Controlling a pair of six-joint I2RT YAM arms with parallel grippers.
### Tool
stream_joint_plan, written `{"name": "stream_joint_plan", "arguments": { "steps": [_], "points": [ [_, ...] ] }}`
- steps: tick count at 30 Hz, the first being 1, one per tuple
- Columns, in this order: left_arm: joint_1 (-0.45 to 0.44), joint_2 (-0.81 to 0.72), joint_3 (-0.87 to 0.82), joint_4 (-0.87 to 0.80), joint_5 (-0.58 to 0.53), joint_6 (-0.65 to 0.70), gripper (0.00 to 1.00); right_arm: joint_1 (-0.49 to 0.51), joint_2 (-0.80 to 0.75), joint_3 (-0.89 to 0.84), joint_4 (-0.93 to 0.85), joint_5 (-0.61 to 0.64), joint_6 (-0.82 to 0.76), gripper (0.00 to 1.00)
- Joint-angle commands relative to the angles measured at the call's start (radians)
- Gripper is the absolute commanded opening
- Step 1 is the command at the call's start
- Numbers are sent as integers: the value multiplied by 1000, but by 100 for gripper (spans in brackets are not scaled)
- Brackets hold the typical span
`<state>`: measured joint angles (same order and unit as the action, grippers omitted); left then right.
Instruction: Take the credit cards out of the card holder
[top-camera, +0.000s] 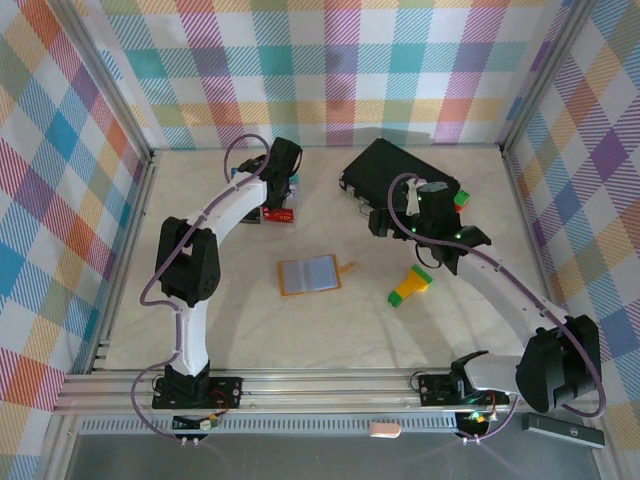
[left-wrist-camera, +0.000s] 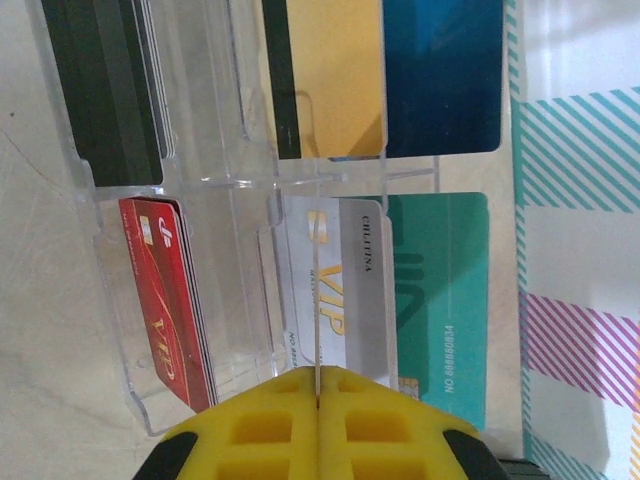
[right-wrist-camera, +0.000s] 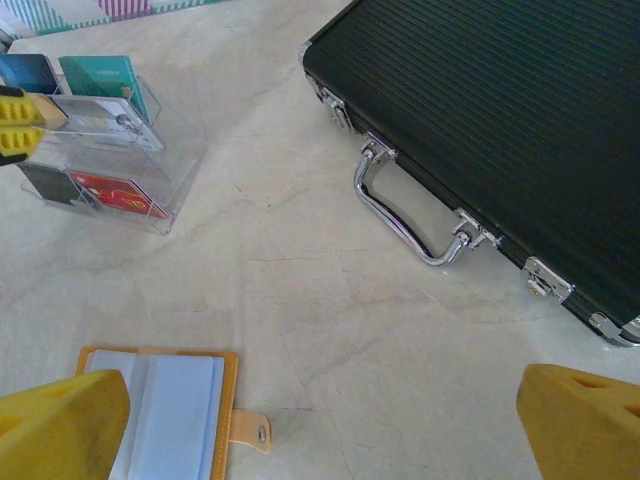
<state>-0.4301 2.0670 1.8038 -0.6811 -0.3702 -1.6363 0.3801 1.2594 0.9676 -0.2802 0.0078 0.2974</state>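
Seemingly most of the task is done. The card holder (top-camera: 310, 274) is seen lying opened flat at the centre of the top view, and in the right wrist view its grey-blue pockets look empty, though the lower part is cut off by the frame edge. The credit cards (left-wrist-camera: 335, 290) are found in a clear plastic rack (left-wrist-camera: 230, 150) at the upper left of centre in the top view, slotted in tiers: red, dark, yellow, blue, teal and a grey-white one.

The left end effector (left-wrist-camera: 317, 385) is held at the rack with its jaws pressed together. A thin pale line rises from the seam, which may be a card gripped edge-on; this cannot be settled. If so, one placing is judged left.

The right end effector (right-wrist-camera: 325, 400) is spread wide with nothing gripped, above bare desk (right-wrist-camera: 300, 260) between the holder and the black case (right-wrist-camera: 480, 120).

Open room is offered between holder and rack. Room is tighter at the right of the top view, where the case's handle juts out, and a green-and-yellow block (top-camera: 411, 286) lies near the holder's strap side.
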Motion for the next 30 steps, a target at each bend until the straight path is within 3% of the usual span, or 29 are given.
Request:
{"name": "stream_joint_plan", "arguments": {
  "steps": [1, 30],
  "points": [
    [-10, 20, 38, -32, -40, -27, 0, -7, -24, -7, -10, -2, -20, 99],
    [-9, 107, 132, -35, -46, -32, 0, -10, -11, 0, -18, -6, -15, 99]
  ]
}}
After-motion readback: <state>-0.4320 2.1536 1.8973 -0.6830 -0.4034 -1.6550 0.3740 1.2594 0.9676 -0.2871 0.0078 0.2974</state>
